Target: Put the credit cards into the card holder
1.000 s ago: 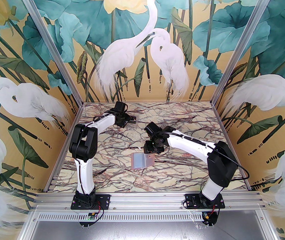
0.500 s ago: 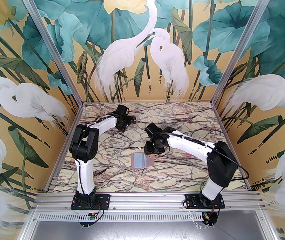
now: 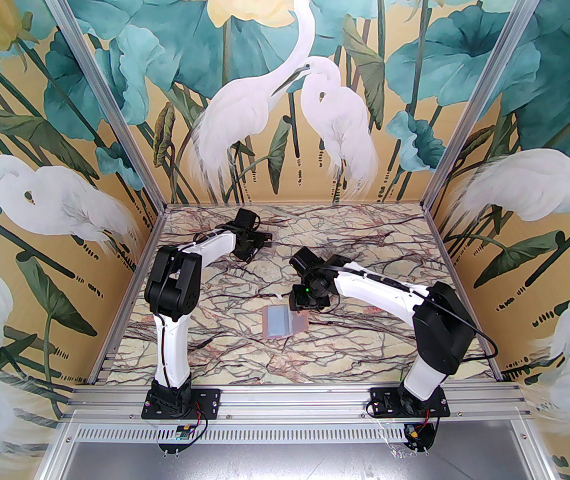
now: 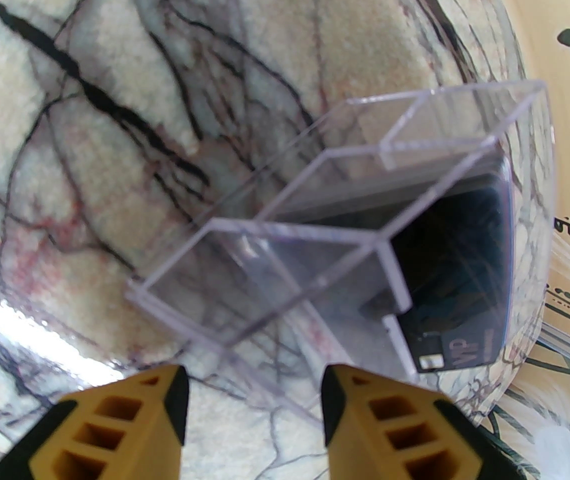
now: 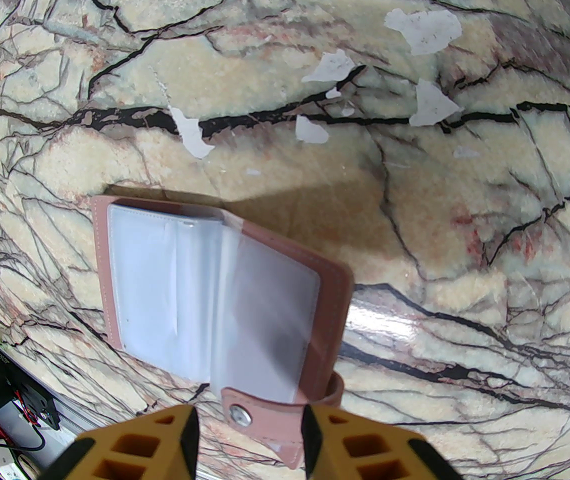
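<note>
Black card (image 4: 460, 268) partly hidden inside clear box (image 4: 275, 263); left tool (image 4: 255, 388), right tool (image 5: 250, 423) apart.

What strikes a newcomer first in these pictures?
The painted white-egret mural wraps the walls. On the veined marble table, a dusty-pink leather card holder lies open by the right claw, and a clear plastic box holding a black plastic card sits before the left claw.

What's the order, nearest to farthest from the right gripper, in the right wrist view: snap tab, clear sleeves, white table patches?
From the right gripper:
1. Snap tab, between its jaws, bottom.
2. Clear sleeves, middle left.
3. White patches, far top right.
</note>
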Motion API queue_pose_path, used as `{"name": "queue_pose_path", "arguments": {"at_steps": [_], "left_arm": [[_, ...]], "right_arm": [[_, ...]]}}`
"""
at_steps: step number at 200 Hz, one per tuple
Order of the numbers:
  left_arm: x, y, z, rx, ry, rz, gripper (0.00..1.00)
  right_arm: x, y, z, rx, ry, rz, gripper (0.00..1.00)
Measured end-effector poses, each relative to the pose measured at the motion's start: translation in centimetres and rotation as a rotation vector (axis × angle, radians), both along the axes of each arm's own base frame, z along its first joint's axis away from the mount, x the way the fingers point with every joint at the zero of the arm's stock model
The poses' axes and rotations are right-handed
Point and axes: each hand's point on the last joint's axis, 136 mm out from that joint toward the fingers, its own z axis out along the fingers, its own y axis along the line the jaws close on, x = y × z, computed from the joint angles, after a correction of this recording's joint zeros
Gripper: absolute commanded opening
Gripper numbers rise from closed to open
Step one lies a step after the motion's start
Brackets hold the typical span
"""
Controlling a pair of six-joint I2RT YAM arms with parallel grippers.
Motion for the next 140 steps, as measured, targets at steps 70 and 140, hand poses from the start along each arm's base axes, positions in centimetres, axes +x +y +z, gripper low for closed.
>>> {"name": "queue_pose_path", "arguments": {"at_steps": [70, 140], "left_arm": [[-4.9, 0.9, -0.2, 0.002, 0.009, -0.013, 0.51], [-11.9, 1.3, -0.5, 0.012, 0.055, -0.049, 0.57]], "right_arm": [[-0.1, 0.1, 0.0, 0.002, -0.002, 0.004, 0.43], [-0.5, 0.5, -0.4, 0.010, -0.004, 0.021, 0.43]]}}
